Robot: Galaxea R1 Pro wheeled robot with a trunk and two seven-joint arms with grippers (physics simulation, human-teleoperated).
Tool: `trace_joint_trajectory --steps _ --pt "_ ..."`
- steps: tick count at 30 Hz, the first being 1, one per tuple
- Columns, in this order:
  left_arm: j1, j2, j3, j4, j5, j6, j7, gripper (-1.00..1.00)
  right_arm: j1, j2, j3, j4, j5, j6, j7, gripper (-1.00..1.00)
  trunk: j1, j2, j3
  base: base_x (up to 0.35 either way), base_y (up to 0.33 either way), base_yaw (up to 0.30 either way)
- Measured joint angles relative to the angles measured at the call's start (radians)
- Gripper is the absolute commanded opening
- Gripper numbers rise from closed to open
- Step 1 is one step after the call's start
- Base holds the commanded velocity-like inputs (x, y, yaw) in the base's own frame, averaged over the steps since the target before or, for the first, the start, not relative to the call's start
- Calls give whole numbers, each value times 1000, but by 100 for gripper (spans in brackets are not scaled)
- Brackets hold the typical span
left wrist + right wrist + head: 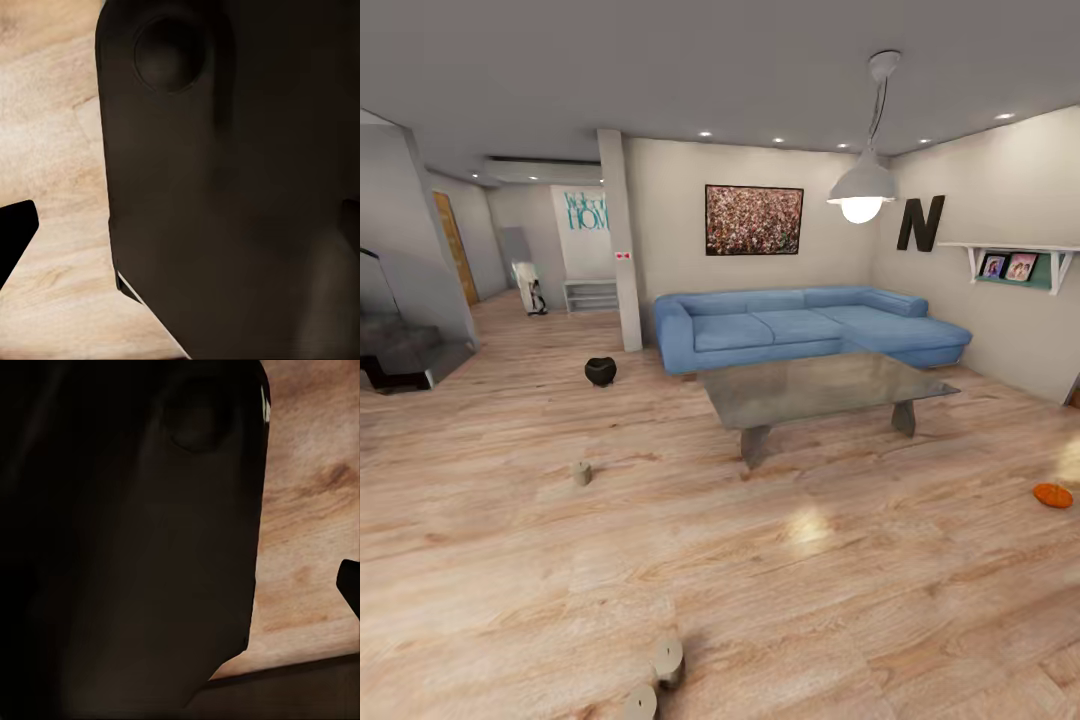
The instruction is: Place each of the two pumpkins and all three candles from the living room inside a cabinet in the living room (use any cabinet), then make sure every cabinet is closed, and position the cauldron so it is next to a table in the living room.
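In the head view a black cauldron (600, 371) sits on the wood floor, left of the glass-topped table (830, 385) and well apart from it. One tan candle (582, 473) stands on the floor in front of the cauldron. Two more candles (668, 660) (640, 703) stand close together by the lower edge. A flat orange pumpkin (1052, 495) lies on the floor at the far right. The cabinet is out of view. A black fingertip (13, 241) shows in the left wrist view and another fingertip (349, 585) in the right wrist view, both beside dark robot body over floor.
A blue corner sofa (800, 328) stands behind the table against the back wall. A white pillar (622, 250) rises left of the sofa, with a hallway beyond it. A dark staircase foot (400, 355) juts out at far left. A pendant lamp (862, 190) hangs above the table.
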Motion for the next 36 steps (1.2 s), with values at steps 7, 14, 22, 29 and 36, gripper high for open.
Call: trace_joint_trajectory --steps 7,14,22,29,36 --pt "-6 18 -7 -5 -4 -36 -4 100 2 -3 -7 2 -3 -24 -2 100 0 0 0 0 0 0" --pt "-6 18 -7 -5 -4 -46 -4 100 2 -3 -7 2 -3 -24 -2 100 0 0 0 0 0 0" --pt "-6 15 -7 -5 -3 -52 -4 100 2 1 -6 -4 -3 -10 1 100 0 0 0 0 0 0" --pt "-6 15 -7 -6 -3 -75 -4 100 1 4 -6 -7 -4 -3 1 100 0 0 0 0 0 0" --pt "-6 15 -7 -6 -3 -77 -4 100 1 5 -6 -6 -4 -3 1 100 0 0 0 0 0 0"
